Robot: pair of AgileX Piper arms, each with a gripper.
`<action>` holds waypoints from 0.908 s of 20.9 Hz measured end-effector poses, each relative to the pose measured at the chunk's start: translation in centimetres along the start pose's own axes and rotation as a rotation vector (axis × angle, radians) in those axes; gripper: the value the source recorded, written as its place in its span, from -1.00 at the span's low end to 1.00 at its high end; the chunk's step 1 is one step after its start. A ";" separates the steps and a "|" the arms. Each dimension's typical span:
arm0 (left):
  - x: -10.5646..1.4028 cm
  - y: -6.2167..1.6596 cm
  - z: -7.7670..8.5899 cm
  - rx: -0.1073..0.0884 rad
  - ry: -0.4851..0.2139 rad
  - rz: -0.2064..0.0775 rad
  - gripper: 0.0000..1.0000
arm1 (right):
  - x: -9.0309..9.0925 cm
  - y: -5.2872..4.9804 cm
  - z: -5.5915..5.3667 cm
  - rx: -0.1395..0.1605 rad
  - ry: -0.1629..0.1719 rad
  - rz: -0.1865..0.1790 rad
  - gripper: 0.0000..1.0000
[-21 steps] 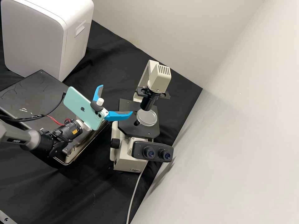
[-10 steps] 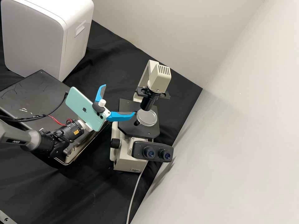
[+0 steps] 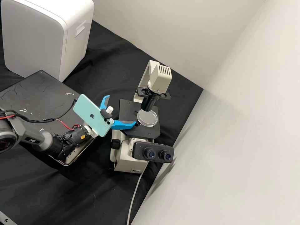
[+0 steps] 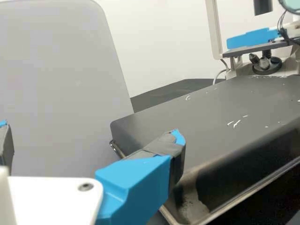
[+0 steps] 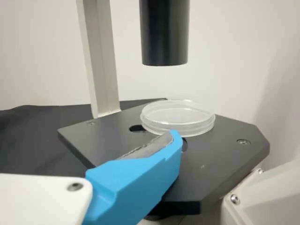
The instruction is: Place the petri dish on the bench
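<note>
sitting flat on the microscope (image 3: 131,159) stage (image 3: 150,132), the dish (image 3: 147,118) is at mid-frame in the high view, right under the black tube (image 3: 147,103). it is not on the table (image 3: 103,62) yet. the dish is round and low, so there is no long axis to line up with, only the rim.

the right arm (image 3: 34,140) is the nearer one by far. it comes in from the left edge, and the right jaws are spread wide, holding nothing. the lower finger (image 3: 123,124) lies over the stage with its tip just beside the dish's left rim; touching or not, can't tell. the upper finger (image 3: 104,101) is up and left of the dish, well apart from it. so the dish lies past the lower fingertip, to its right in the frame, not between the jaws. the right wrist view agrees: the dish is just beyond that finger's tip, with the tube hanging over it.

my read: this is the approach step, grasp not made. the next move needs the jaws shifted so the rim falls inside the gap, and kept low to clear the tube. the risk is the fingertip nudging the dish across the smooth stage instead of catching it.

the left jaws are also released and bare, by the tray (image 4: 234,126) edge next to the white box (image 4: 56,84), well apart from the stage.
</note>
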 end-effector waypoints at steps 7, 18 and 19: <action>0.1 -0.17 0.0 0.007 0.000 -0.009 1.00 | 0.9 0.9 1.5 -0.032 -0.033 0.034 1.00; 0.2 -0.13 -0.2 0.006 0.008 -0.005 1.00 | 1.9 3.0 3.2 -0.034 -0.078 0.089 1.00; 0.2 -0.13 -0.2 0.004 0.009 -0.005 1.00 | 2.1 3.1 3.4 -0.035 -0.083 0.090 1.00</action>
